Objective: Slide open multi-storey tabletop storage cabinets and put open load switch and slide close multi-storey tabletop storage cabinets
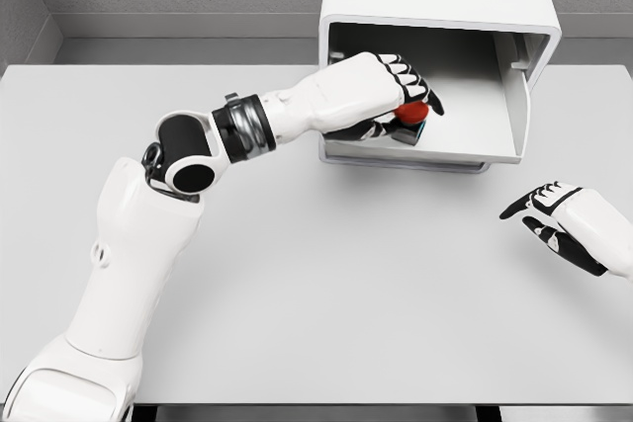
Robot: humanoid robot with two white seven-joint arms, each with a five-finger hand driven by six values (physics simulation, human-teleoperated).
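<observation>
The left hand (396, 106) pinches the switch (411, 118), red cap over dark base, inside the open drawer (465, 140); it looks small, rigid and light, best held by its base.

The storage cabinet (435, 7) is a white box sitting at the far side of the table, right of centre — its drawer (485, 135) is slid out toward the near side, a shallow white tray with pale walls. The load switch (412, 118) is a small dark block with a red round top, at the drawer's left part, just above its floor. It is partly hidden, so whether it touches the floor I cannot tell.
</observation>
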